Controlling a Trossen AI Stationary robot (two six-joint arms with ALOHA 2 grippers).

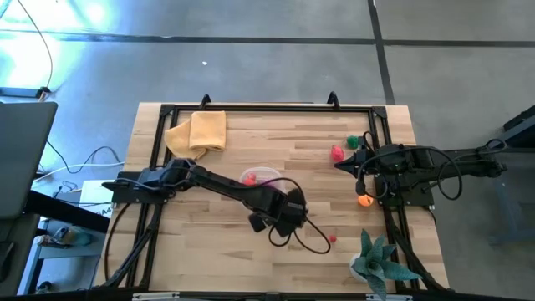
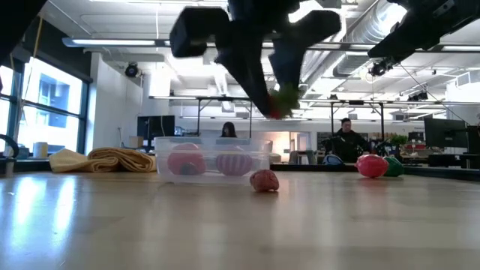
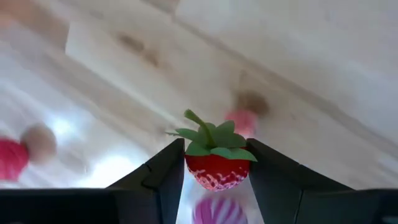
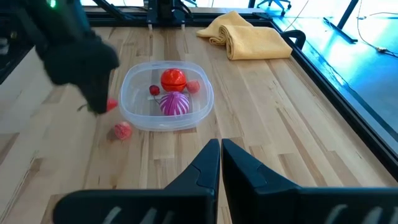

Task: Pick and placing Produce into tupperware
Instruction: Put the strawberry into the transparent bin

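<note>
One clear tub (image 4: 166, 96) holding four produce pieces (image 4: 174, 79), one strawberry (image 3: 216, 163), one yellow cloth (image 1: 199, 132), one potted plant (image 1: 376, 261), two arms.

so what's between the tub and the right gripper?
Bare wood only, per the right wrist view: nothing lies between the tub and the shut right gripper.

My left pincer (image 3: 214, 171) clamped on a red toy strawberry (image 3: 216, 163), green leaves up, dark fingers (image 3: 165, 177) pressing each side, a striped pink-purple piece (image 3: 219, 211) just beneath, blurred pink pieces (image 3: 12, 158) on the pale wooden table (image 3: 298, 56) beyond
</note>
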